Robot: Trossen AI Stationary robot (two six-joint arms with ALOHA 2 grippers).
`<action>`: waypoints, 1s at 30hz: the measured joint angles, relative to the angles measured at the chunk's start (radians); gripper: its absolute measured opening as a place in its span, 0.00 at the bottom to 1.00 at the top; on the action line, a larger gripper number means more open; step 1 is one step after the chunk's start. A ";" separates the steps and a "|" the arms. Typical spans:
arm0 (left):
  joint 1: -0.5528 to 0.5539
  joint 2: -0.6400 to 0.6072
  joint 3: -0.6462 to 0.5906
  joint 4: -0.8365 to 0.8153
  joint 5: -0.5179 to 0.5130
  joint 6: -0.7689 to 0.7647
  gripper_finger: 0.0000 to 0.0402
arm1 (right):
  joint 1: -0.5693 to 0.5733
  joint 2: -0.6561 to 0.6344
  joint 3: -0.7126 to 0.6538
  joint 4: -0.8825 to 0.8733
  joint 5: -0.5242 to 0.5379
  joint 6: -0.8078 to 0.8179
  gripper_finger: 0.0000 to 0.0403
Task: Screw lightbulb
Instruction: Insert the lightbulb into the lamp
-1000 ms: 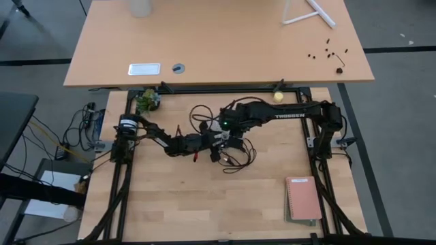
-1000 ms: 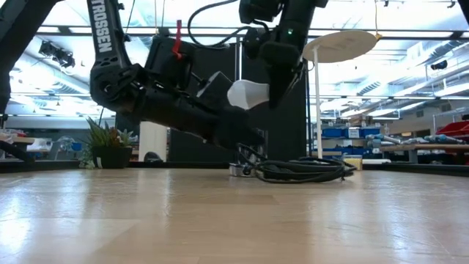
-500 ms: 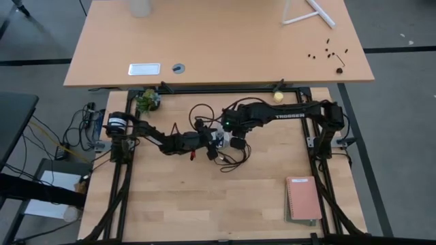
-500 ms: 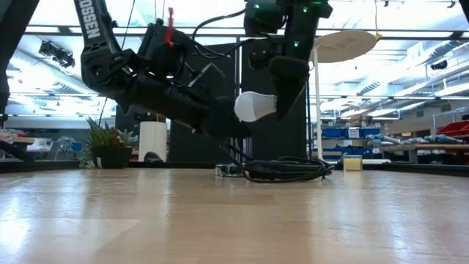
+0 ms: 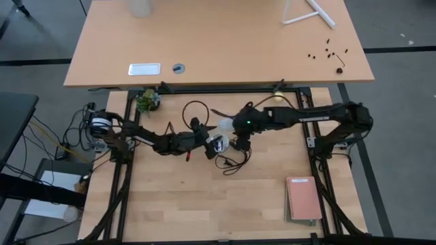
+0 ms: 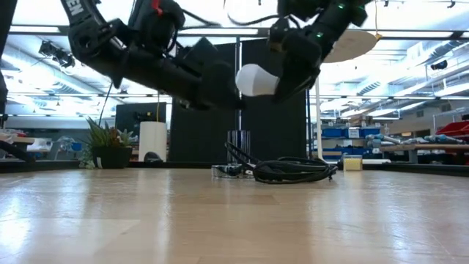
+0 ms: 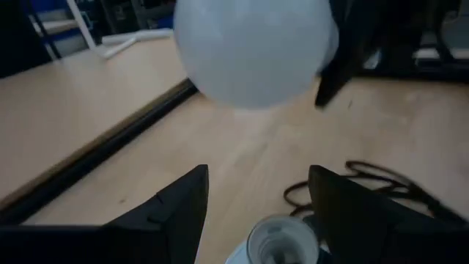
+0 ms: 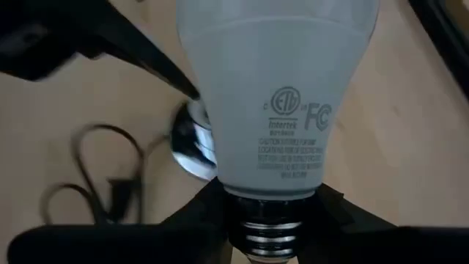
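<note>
The white lightbulb (image 5: 223,124) hangs in the air above the table's middle, held by my right gripper (image 8: 271,220), which is shut on it. In the low view the lightbulb (image 6: 256,79) lies nearly level, its round end toward my left gripper (image 6: 229,92). My left gripper (image 7: 256,198) is open and faces the bulb's round end (image 7: 253,51), apart from it. The round silver socket (image 5: 216,143) rests on the table below, its black cord (image 5: 228,160) coiled beside it. The socket (image 7: 282,238) also shows low between the left fingers, untouched. My right gripper pinches the lightbulb at its silvery screw base (image 8: 271,238), just under the white neck, between its two fingers (image 8: 201,216). The fingers come from the table's right, slanting down. The bulb is lifted clear, and its round end points toward the table's left.
A pink notebook (image 5: 303,199) lies near the front right. A small plant (image 5: 146,101) and a yellowish ball (image 5: 278,96) sit at the far edge. A second table (image 5: 218,47) stands beyond. Bare wood lies in front of the cord.
My left gripper has risen from down beside the socket to the bulb's height; the socket stays on the table. My right gripper has tipped nearer to level and kept the bulb in about the same place.
</note>
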State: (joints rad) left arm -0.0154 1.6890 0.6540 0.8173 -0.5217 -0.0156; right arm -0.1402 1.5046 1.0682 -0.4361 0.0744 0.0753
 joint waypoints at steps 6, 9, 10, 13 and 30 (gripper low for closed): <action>0.000 -0.061 0.003 -0.009 -0.009 0.041 0.59 | 0.037 -0.024 -0.110 0.166 -0.047 0.005 0.27; 0.000 -0.068 0.012 -0.003 -0.012 0.057 0.59 | 0.047 -0.001 -0.126 0.225 -0.047 0.008 0.28; 0.000 -0.068 0.018 -0.003 -0.012 0.059 0.59 | 0.049 0.010 -0.127 0.251 -0.049 0.008 0.28; 0.000 -0.067 0.037 -0.016 -0.003 0.064 0.59 | 0.056 0.045 -0.126 0.321 -0.051 0.003 0.28; -0.012 -0.066 0.067 -0.137 0.072 -0.013 0.59 | 0.026 0.038 -0.126 0.347 -0.055 -0.020 0.27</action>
State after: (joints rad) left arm -0.0271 1.6226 0.7214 0.6804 -0.4496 -0.0291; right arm -0.1146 1.5429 0.9424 -0.0887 0.0196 0.0551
